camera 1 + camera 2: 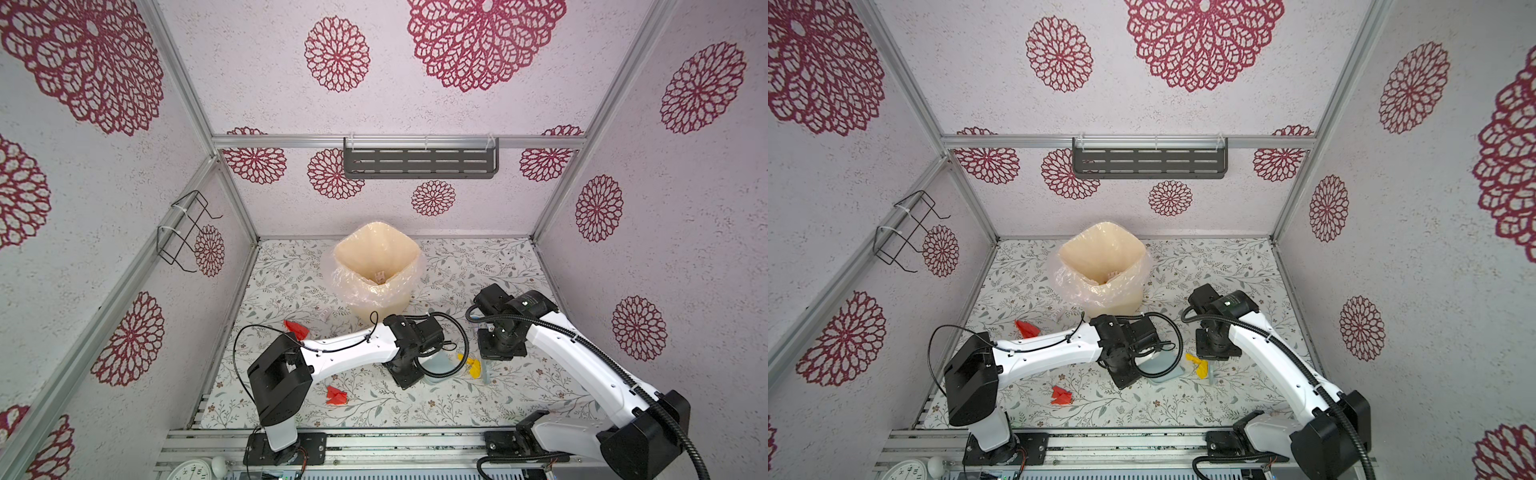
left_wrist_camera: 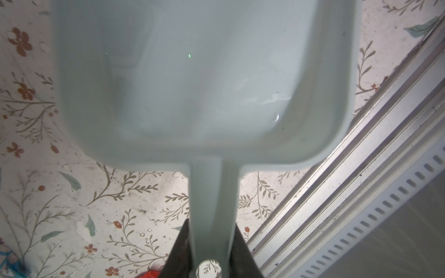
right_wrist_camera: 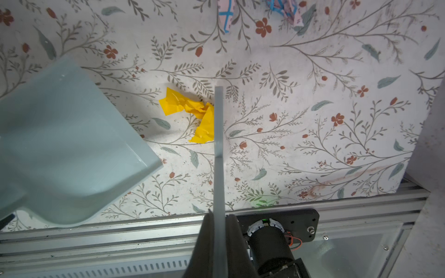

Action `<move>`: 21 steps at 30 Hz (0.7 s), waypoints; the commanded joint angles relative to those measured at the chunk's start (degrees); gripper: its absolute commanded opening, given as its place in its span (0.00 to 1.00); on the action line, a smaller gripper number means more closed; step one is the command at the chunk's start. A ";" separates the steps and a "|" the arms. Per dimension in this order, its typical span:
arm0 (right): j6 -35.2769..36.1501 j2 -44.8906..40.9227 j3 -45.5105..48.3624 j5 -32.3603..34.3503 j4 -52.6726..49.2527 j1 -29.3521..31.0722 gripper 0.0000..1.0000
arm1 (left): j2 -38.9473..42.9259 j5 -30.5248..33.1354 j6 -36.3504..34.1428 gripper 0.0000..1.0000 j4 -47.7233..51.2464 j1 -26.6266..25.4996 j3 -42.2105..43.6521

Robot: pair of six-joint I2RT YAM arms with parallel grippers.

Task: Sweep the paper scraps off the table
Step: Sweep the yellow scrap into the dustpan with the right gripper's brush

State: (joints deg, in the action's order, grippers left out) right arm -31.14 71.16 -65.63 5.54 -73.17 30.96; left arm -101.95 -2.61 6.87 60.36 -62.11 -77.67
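Paper scraps [image 1: 1200,369] lie on the counter [image 3: 313,60]. One yellow scrap [image 3: 185,106] touches the brush [image 3: 218,120] on the side facing the dustpan [image 3: 67,134], with bare counter between scrap and pan lip. Two red scraps [image 1: 336,395] lie well apart from it, near the left arm [image 1: 345,351]. Left pincer [image 2: 212,245] is clamped narrow on the dustpan handle [image 2: 212,192]; right pincer [image 3: 219,243] is shut on the brush.

Risk, as judged: whether the lip sits flush cannot be told, and a raised lip would let the crumpled paper slide beneath. A fast stroke could flick so light a scrap past the pan corner.
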 commanded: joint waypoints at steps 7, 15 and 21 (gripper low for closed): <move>-1.08 -0.75 -4.90 6.04 -4.56 0.67 0.00 | -3.62 -1.27 -3.57 0.00 0.29 -0.57 -2.48; 2.19 0.85 -5.01 7.80 -3.39 0.07 0.00 | -5.63 -0.72 -6.19 0.00 -0.81 -0.57 -4.18; 4.91 3.01 -5.95 7.99 -3.12 -0.01 0.00 | -8.04 -1.22 -8.47 0.00 -0.59 -0.38 -6.31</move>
State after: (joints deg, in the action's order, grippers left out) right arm -28.23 73.84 -69.84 11.64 -75.18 31.16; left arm -108.77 -2.98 0.73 60.20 -62.22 -82.76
